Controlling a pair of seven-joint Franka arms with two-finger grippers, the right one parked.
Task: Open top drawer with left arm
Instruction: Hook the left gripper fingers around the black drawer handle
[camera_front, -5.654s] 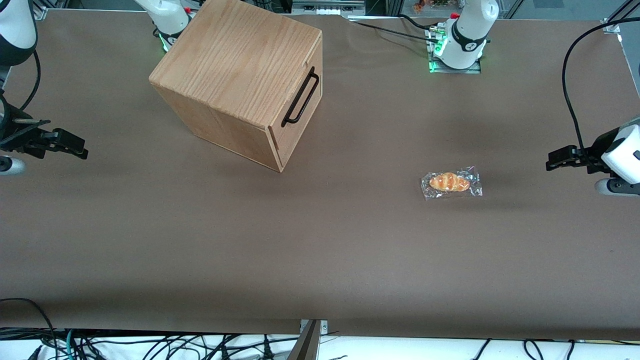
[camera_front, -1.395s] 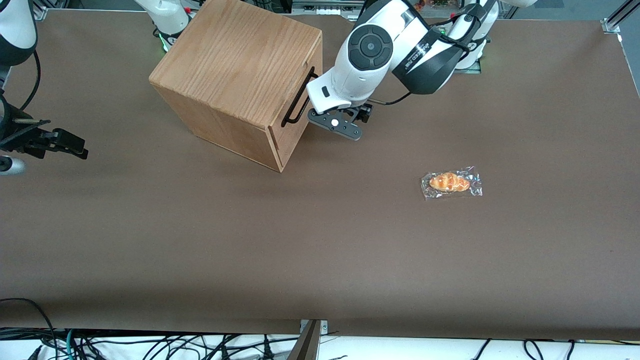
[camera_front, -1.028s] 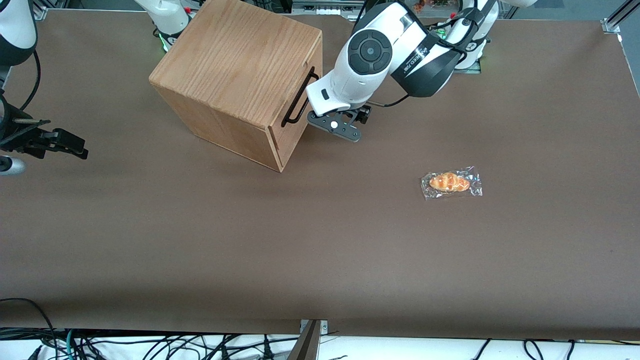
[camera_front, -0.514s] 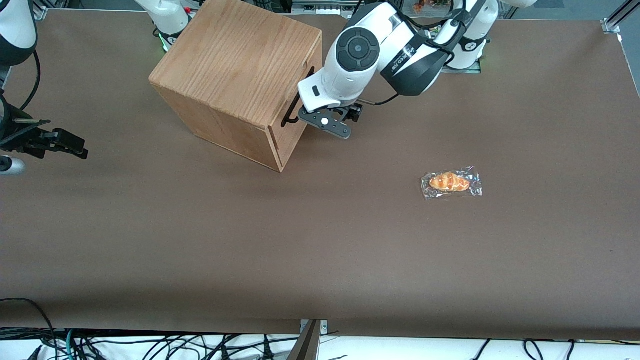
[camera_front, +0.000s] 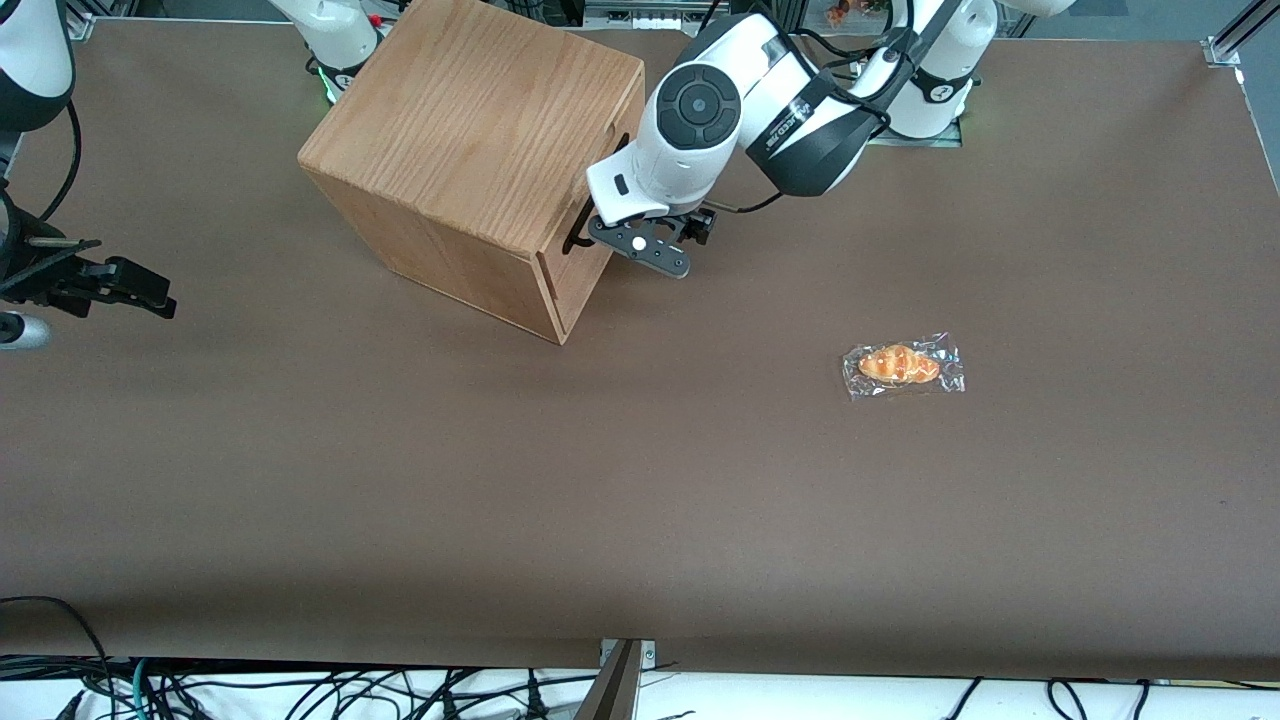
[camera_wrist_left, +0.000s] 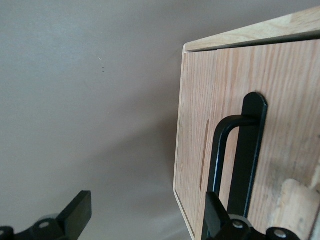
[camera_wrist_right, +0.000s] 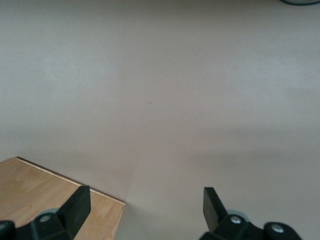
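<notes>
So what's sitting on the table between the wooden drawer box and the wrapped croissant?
Front view: only the left gripper, open at the top drawer handle; bare brown table from there to the croissant.

We see the left arm (camera_front: 745, 110) reach down beside the oak box (camera_front: 470, 150), its gripper (camera_front: 640, 245) at the black handle (camera_front: 578, 232) of the closed top drawer (camera_front: 592, 262); a wrapped croissant (camera_front: 902, 366) lies well apart on the brown table (camera_front: 640, 480).
</notes>
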